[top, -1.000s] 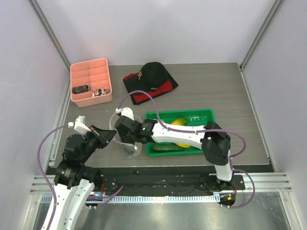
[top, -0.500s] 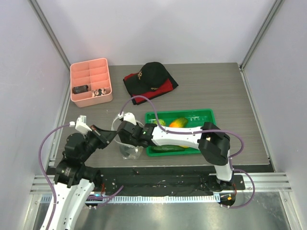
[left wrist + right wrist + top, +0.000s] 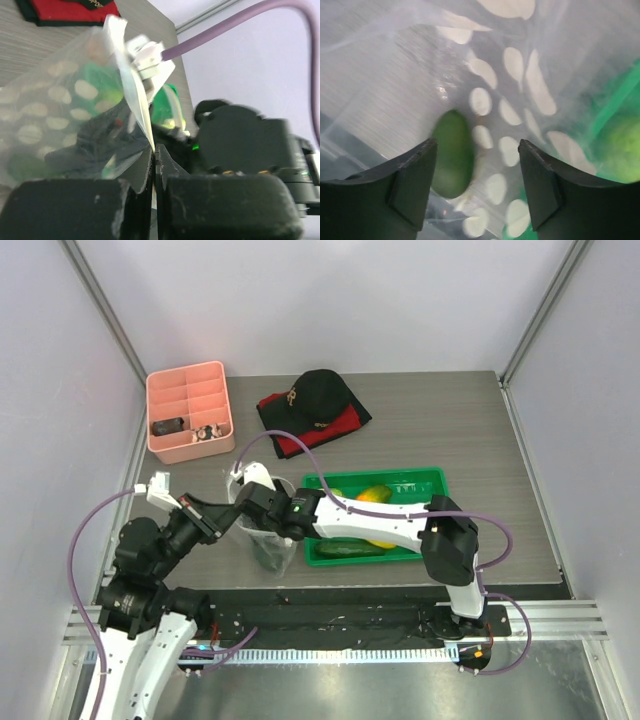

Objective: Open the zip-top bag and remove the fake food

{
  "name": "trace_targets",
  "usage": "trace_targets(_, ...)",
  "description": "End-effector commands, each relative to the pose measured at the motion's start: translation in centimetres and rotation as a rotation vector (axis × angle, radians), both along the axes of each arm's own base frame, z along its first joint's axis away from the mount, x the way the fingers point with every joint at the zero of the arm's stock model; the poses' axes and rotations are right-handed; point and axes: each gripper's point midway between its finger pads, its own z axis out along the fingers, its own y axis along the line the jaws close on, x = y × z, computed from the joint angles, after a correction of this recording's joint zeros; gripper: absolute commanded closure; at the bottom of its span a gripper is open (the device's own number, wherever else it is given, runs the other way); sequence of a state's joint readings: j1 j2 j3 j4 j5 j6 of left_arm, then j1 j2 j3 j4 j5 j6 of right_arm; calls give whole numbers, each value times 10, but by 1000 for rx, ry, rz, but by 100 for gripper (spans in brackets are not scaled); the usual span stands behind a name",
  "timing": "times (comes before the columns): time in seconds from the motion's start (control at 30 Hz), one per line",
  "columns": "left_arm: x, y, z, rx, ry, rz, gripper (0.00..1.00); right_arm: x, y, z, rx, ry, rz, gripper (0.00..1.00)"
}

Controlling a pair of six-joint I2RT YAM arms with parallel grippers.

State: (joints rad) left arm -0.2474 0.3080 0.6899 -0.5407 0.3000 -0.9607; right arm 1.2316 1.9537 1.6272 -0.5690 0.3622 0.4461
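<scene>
at the near edge of the table (image 3: pixel 480 430), the left gripper (image 3: pixel 154 152) is pressed fully together on a thin flap of the zip-top bag (image 3: pixel 60 115), holding the clear, dotted plastic up by its rim. just beside it, the right gripper (image 3: pixel 475 150) reaches down into the bag's mouth with its fingers (image 3: pixel 412 185) spread well apart and nothing clamped between them. a dark green oval piece of fake food (image 3: pixel 451 160) lies on the bag's bottom just past the gap. whether a finger touches it cannot be told.

from above, the bag stands close to the table's front edge, between the left gripper and the left rim of the green tray (image 3: pixel 430 478), so both grippers crowd that spot. in the tray lie a dark cucumber (image 3: pixel 350 550) and an orange-yellow piece (image 3: pixel 372 495). farther back, well apart from the bag, sit a pink divided box (image 3: pixel 190 410) and a black cap (image 3: pixel 318 390) on a red and black cloth (image 3: pixel 345 420).
</scene>
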Motion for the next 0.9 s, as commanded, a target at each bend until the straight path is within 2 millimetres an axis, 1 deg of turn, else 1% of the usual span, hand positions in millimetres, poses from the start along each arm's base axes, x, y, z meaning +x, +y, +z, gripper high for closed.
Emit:
trace_targets(0.0,-2,5,-32,55,51,12,100,3,-3,2,-48,-33,22,26)
trace_targets(0.1,-8,10,-44,59,58,35,100,-2,3,-7,-29,3,17,25)
trace_targets(0.17,-12,15,-46,67,53,58,100,-4,3,-11,-23,19,11,25)
trace_targets(0.27,-15,17,-48,84,64,60,100,-10,4,-17,-14,46,12,25)
trace_targets(0.33,-16,17,-45,86,56,56,100,-13,1,-21,-20,65,16,26)
trace_targets(0.43,-17,19,-40,85,42,65,100,-26,-6,-34,-40,108,26,28)
trace_targets(0.5,-16,19,-39,84,36,67,100,-36,-3,-39,-25,142,37,29)
trace_targets(0.53,-16,19,-39,82,39,66,100,-42,-4,-45,-29,154,46,30)
trace_targets(0.57,-16,18,-39,82,40,63,100,-44,1,-46,-13,156,51,30)
trace_targets(0.6,-16,18,-40,81,41,64,100,-46,2,-54,-25,163,50,31)
trace_targets(0.7,-16,18,-43,78,49,63,100,-50,8,-59,-35,145,50,34)
trace_targets(0.73,-17,18,-44,79,50,62,100,-50,12,-56,-32,132,52,37)
trace_targets(0.8,-17,19,-46,81,55,68,100,-49,13,-52,-34,106,46,39)
trace_targets(0.83,-18,19,-47,80,53,66,100,-47,15,-46,-23,97,46,42)
trace_targets(0.87,-19,19,-48,80,57,67,100,-48,14,-44,-28,93,48,43)
